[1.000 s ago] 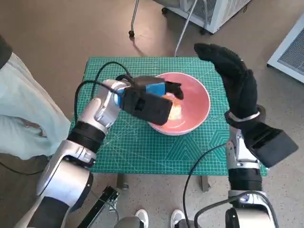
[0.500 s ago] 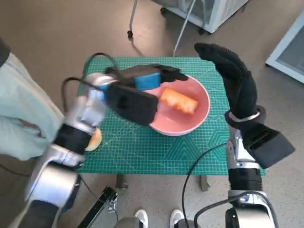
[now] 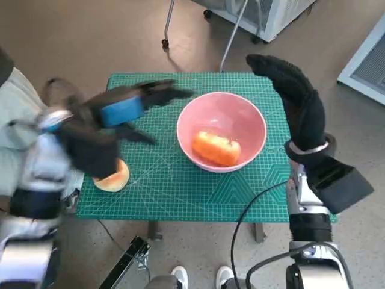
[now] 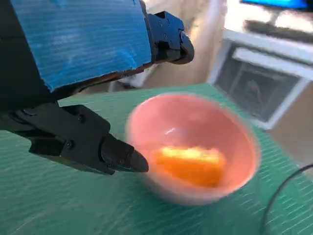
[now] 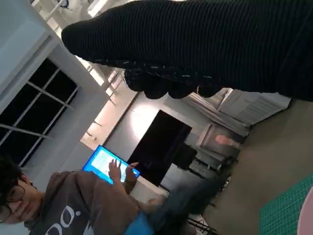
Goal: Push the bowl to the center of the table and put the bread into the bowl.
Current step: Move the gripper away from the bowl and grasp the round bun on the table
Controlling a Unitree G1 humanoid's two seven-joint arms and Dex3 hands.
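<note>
The pink bowl [image 3: 221, 130] stands near the middle of the green mat, a little right. An orange bread roll [image 3: 216, 148] lies inside it; the left wrist view shows the same roll [image 4: 190, 164] in the bowl [image 4: 195, 142]. A second, round bread [image 3: 113, 178] lies on the mat's front left corner. My left hand [image 3: 129, 108] hovers blurred above the mat left of the bowl, fingers spread, holding nothing; its fingers [image 4: 117, 154] are apart in the wrist view. My gloved right hand [image 3: 298, 102] is raised right of the bowl, fingers extended, empty.
The green cutting mat [image 3: 174, 186] covers the small table. A person's pale clothing [image 3: 24, 144] is at the left edge. A person with a lit screen behind shows in the right wrist view. White units and chair legs [image 3: 240, 24] stand beyond the table.
My left hand has drawn back out of the bowl to the left, leaving the orange roll lying in it. The round bread at the front left has come into sight. The right hand has not moved.
</note>
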